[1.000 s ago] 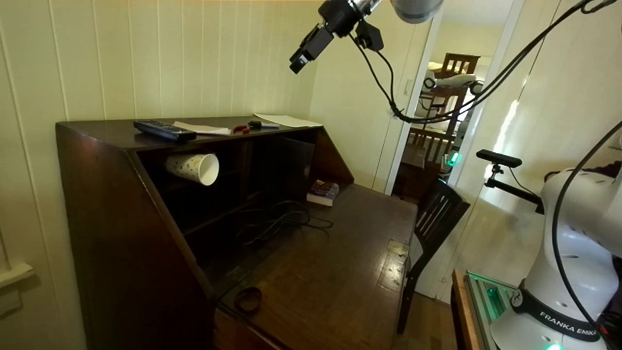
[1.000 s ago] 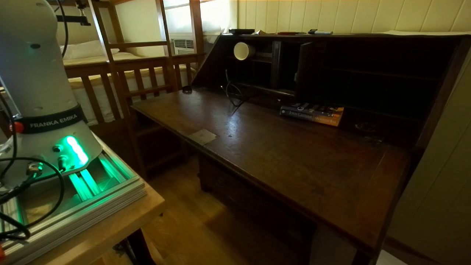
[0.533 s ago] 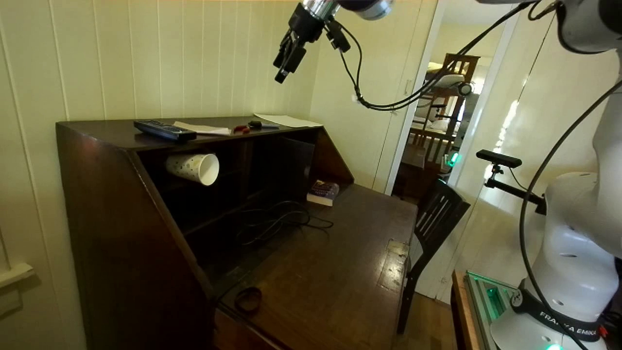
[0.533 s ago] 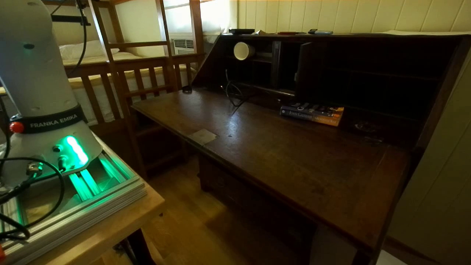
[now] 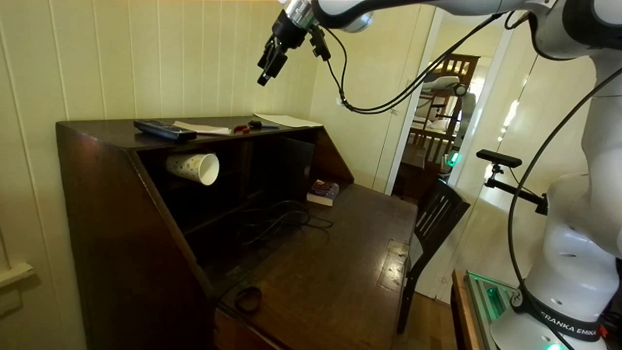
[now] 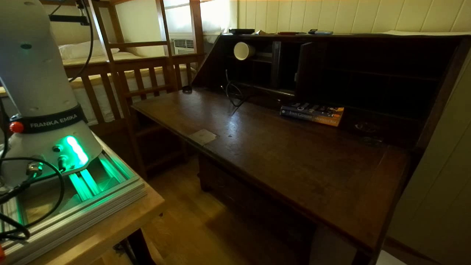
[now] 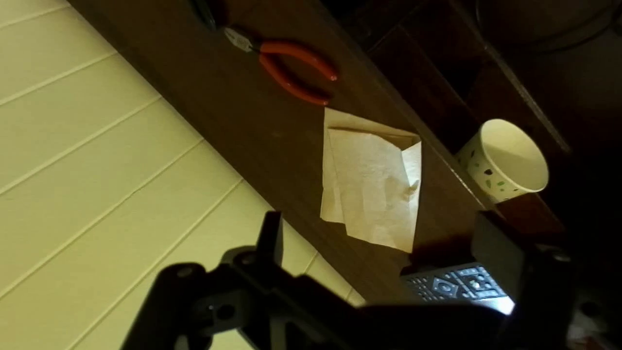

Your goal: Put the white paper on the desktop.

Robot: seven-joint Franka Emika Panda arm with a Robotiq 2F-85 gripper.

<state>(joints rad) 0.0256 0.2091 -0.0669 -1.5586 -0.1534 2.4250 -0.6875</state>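
The white paper is a small folded sheet lying on the desk's narrow top shelf. In the wrist view the white paper lies just ahead of and between the fingertips, creased, with a folded corner. Most of the paper shows in an exterior view. The dark brown desktop lies lower, in front of the cubbies, and shows also in an exterior view. My gripper hangs in the air above the top shelf. In the wrist view the gripper is open, with nothing between its fingers.
On the top shelf are a black remote, red-handled pliers and a larger white sheet. A spotted cup sticks out of a cubby. A book, cables and a dark loop lie on the desk.
My gripper has moved left and slightly down in an exterior view, staying above the top shelf, and its fingers have turned. The paper and the other objects have not moved.
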